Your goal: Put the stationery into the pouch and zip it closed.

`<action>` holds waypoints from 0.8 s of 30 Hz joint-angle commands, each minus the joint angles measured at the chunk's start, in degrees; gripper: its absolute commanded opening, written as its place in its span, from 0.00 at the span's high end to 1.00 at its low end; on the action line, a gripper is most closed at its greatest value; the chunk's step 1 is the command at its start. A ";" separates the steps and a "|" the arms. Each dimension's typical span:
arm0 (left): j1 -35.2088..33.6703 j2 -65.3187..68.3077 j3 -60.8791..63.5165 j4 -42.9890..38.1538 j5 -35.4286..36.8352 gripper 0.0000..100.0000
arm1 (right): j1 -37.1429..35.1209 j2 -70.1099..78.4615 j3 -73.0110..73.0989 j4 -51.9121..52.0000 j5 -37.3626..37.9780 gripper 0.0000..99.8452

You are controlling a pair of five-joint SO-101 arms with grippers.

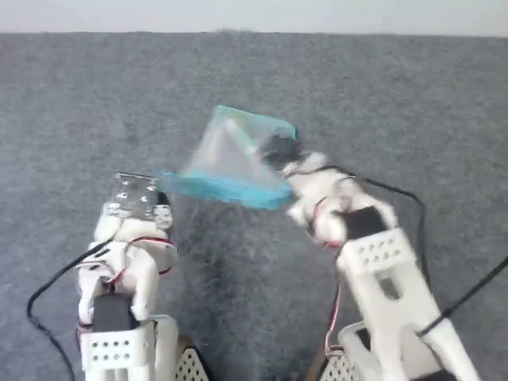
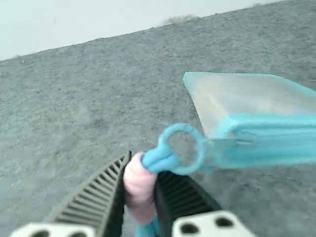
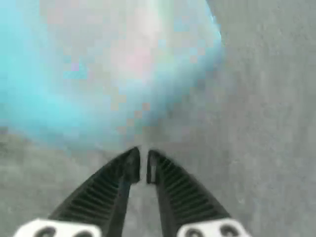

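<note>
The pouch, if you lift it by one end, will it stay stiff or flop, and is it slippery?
Probably floppy: the pouch has thin see-through walls, stiffened only along the blue zipper edge. Likely light, being mostly film. The glossy surface may slip in jaws, so the ring pull, where the left gripper is shut, looks like the surer hold.

Grey, speckled weave all over the bench (image 1: 95, 103); pale white strip of wall (image 1: 254, 14) along the top edge. Mid-frame, see-through pouch (image 1: 226, 155) trimmed in turquoise, zip ring (image 2: 182, 148) the same turquoise. Black, ribbed left claw (image 2: 142, 168) and right claw (image 3: 143, 160). Pink piece (image 2: 138, 192) at lower centre of the left wrist view. White arms (image 1: 127, 270).
</note>
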 commanded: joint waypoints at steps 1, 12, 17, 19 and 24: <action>-2.20 -0.62 -3.56 -2.46 -0.53 0.99 | 8.31 0.92 -0.18 0.04 2.46 0.99; 7.91 -0.88 1.10 -2.81 -0.18 0.94 | 10.42 0.57 -0.53 1.98 0.88 0.99; 19.43 -0.62 4.62 -2.81 2.81 0.83 | 10.51 0.22 -1.85 6.73 -5.80 0.94; 22.59 -0.62 5.41 -2.64 2.90 0.83 | 10.51 0.13 -3.78 9.89 -8.35 0.88; 24.26 -0.62 5.85 -2.46 2.73 0.79 | 10.42 0.13 -9.49 18.51 -10.81 0.73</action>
